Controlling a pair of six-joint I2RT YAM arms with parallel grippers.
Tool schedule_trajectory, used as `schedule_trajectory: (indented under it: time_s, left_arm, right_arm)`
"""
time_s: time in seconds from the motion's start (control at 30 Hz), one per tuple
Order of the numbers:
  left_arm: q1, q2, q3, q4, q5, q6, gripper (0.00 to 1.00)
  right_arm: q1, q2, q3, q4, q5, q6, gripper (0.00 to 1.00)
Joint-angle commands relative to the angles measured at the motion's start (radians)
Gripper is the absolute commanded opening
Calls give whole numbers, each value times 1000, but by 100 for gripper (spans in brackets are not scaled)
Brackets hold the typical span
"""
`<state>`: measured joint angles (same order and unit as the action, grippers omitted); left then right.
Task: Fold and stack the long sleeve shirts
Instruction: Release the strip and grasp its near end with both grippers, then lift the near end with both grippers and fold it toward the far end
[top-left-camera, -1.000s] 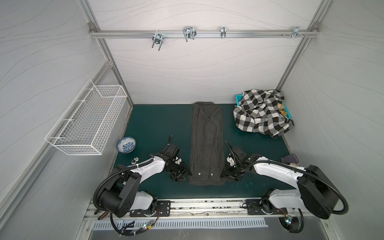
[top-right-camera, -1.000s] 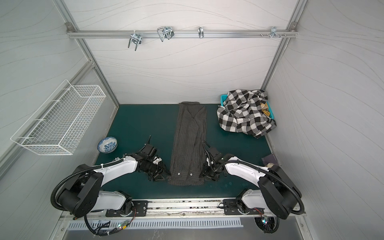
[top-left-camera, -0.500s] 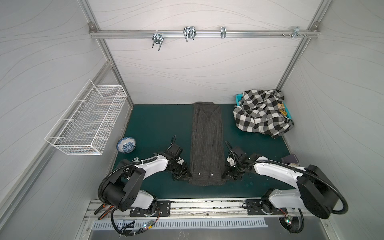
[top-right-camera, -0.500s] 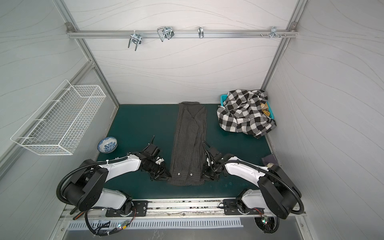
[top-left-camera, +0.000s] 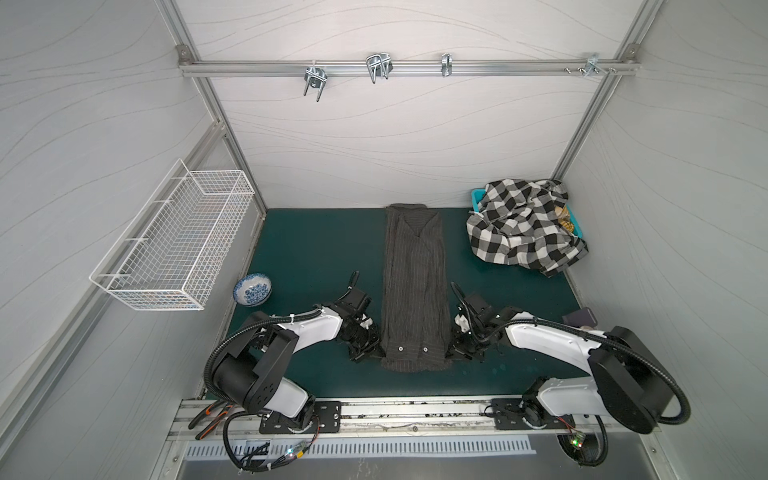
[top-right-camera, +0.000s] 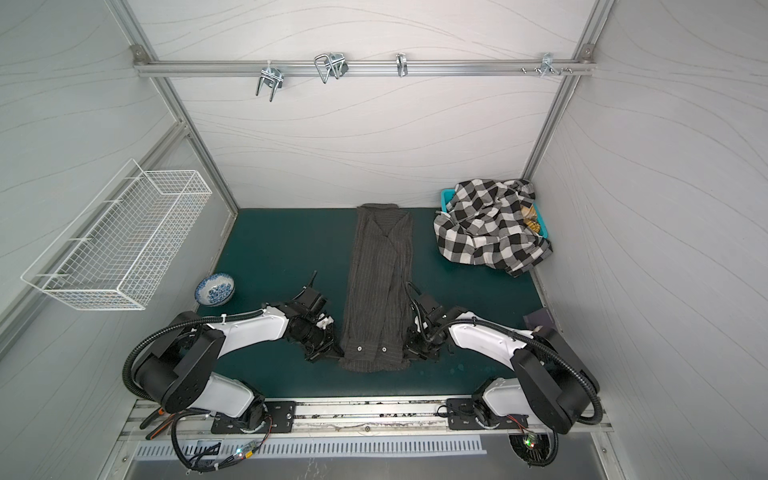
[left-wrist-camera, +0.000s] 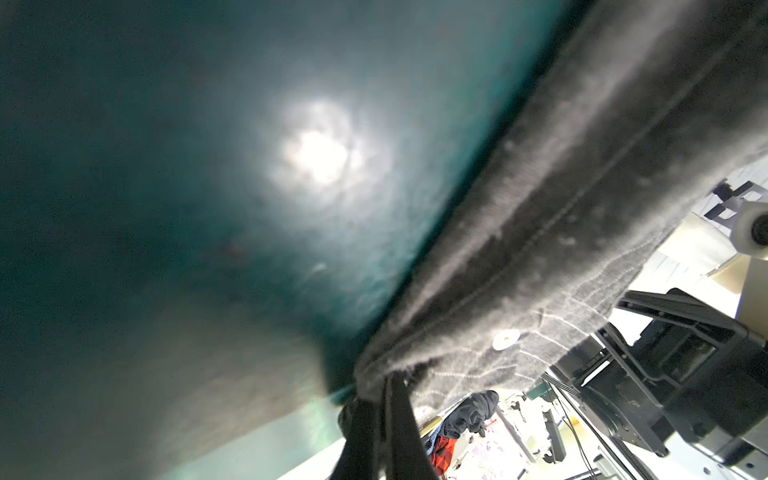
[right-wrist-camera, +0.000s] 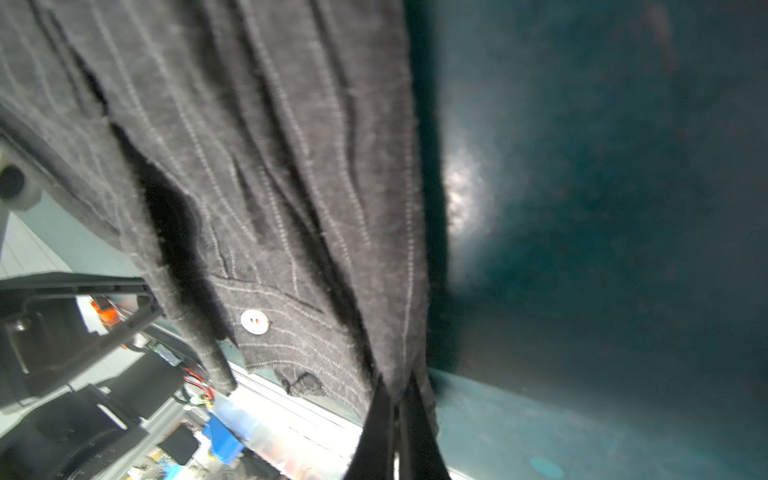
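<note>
The left hand (left-wrist-camera: 384, 399) is now clamped on the near left hem corner of the pinstriped shirt (top-left-camera: 415, 291). Its left wrist view shows the dark cloth bunched into the closed tips. The right hand (right-wrist-camera: 399, 399) is pinched the same way on the near right hem corner, just past a white button (right-wrist-camera: 254, 321). A second ago both hands stood partly apart beside these corners. They have since come together on the cloth, so the grasp looks made.

The shirt lies as a long narrow strip down the middle of the desk (top-left-camera: 324, 249), collar at the far end and sleeves already tucked in. The likely next step is to lift the hem and carry it towards the collar.

The checked shirt (top-left-camera: 523, 224) is heaped, unfolded, over the teal basket (top-left-camera: 478, 194) in the far right corner.
</note>
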<state>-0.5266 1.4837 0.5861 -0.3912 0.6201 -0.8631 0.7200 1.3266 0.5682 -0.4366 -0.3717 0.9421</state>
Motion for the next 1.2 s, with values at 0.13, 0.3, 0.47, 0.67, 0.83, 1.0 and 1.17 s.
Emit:
schedule_trajectory:
  time_s: [0.13,0.3,0.47,0.67,0.83,1.0,1.17]
  left_arm:
    - [-67,-113,-16,-105,-107,13,0]
    - [-159,-242,-48,-165,-153,-40,0]
    - [-238,-320,-89,-167,-182,-129,0]
    - [-245,-400,-25,-181,-189,-170,0]
    - [-232,-429,143,-231,-269,-173,0]
    - [-77,-355,286,-233,-269,-127,0]
    - [110,-123,438,-161,-233,-42,0]
  right_arm:
    - [2,-105,-38,-131,2,29,0]
    - [20,-188,-90,-161,-21,86,0]
    - [56,-251,-108,-194,-13,136,0]
    - [68,-335,-60,-237,-29,154,0]
    - [-10,-318,92,-323,-10,68,0]
    - [-181,-172,268,-340,-61,-68,0]
    - [-318,81,521,-338,-104,-189,0]
